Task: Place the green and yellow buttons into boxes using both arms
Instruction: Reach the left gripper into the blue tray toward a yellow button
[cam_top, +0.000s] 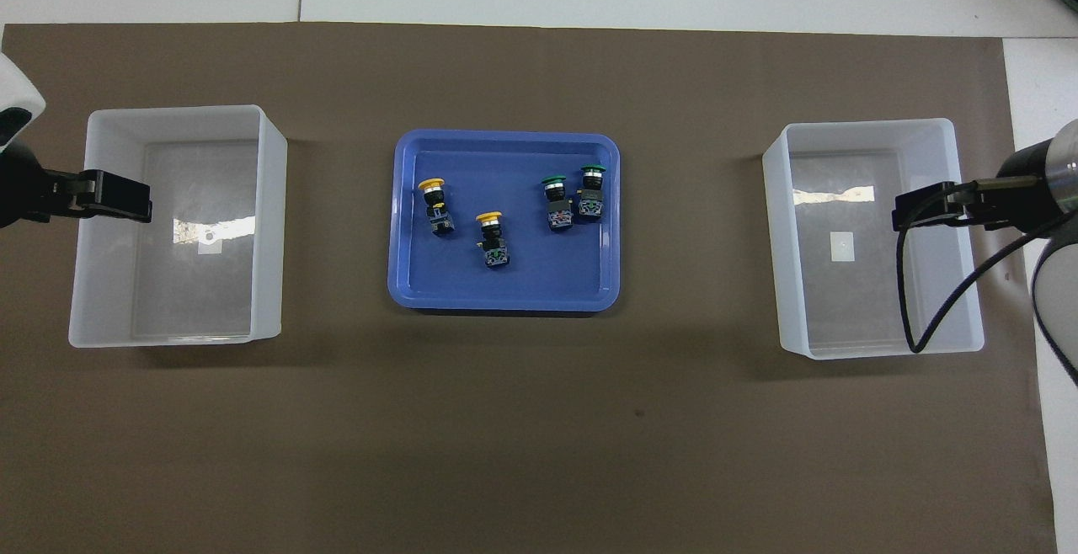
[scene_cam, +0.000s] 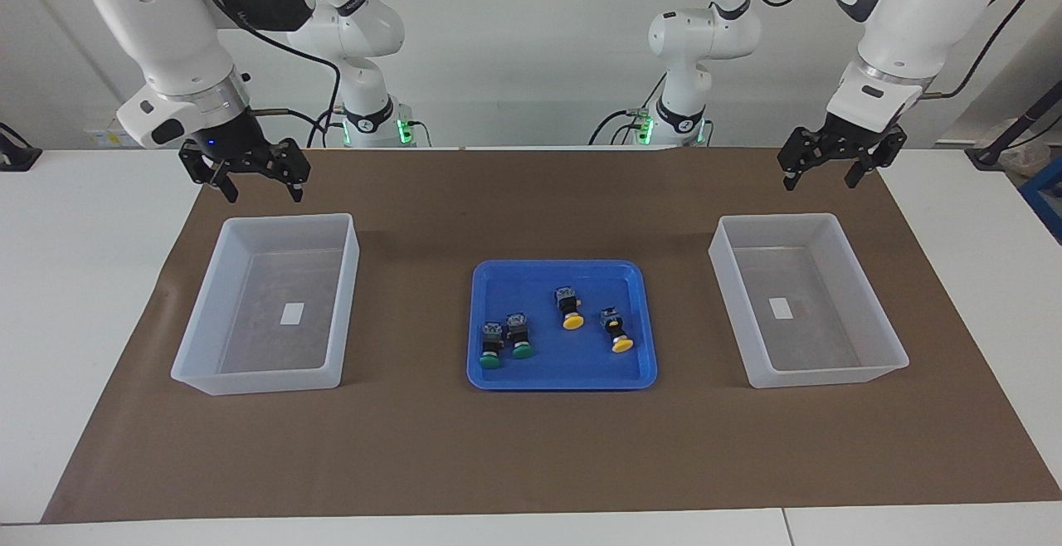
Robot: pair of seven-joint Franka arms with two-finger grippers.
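Four mushroom-capped push-button switches lie in our shallow blue tray (scene_cam: pixel 639 276) between two translucent white plastic bins, yellow pair (scene_cam: pixel 572 309) toward our left gripper (scene_cam: pixel 822 170), green pair (scene_cam: pixel 506 339) toward our right gripper (scene_cam: pixel 261 185), both spread wide, holding nothing.

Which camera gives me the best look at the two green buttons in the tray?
The overhead view: the green buttons lie side by side in the blue tray, caps and bodies both plain, toward the right arm's end. The facing view shows the same pair smaller, caps pointing away from the robots.
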